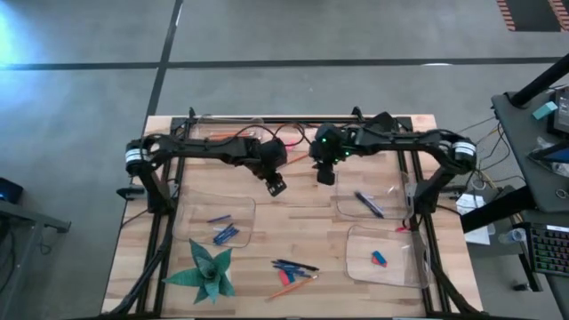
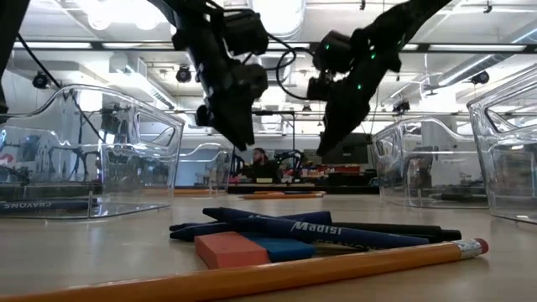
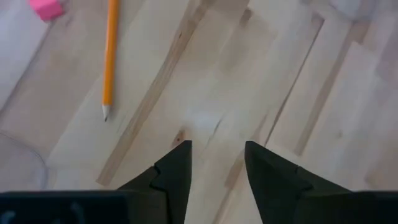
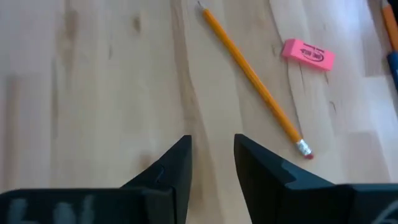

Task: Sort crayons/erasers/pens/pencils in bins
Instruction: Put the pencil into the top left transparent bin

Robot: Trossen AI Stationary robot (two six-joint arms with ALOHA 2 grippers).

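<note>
My left gripper [image 1: 276, 185] [image 3: 217, 149] and my right gripper [image 1: 325, 173] [image 4: 212, 146] hang open above bare wood at mid-table, touching nothing. Beyond both lie an orange pencil [image 3: 110, 56] [image 4: 252, 78] and a pink eraser [image 3: 46, 7] [image 4: 308, 54], flat on the table. Blue crayons [image 1: 222, 233] lie in the left bin [image 1: 191, 209]. Dark pens [image 1: 369, 204] rest in the right bin [image 1: 342, 209], and a blue eraser [image 1: 380, 259] in the near-right bin [image 1: 356, 267]. Near the front edge sits a mixed pile [image 1: 293, 269]: crayons [image 2: 319, 231], a red-and-blue eraser [image 2: 231, 249] and a pencil [image 2: 252, 277].
A green spiky plant sits at the near left. A fourth clear bin [image 1: 209, 133] stands at the far left under the left arm. Bare wood lies between the bins at mid-table. A person [image 2: 262, 164] sits in the room beyond the table.
</note>
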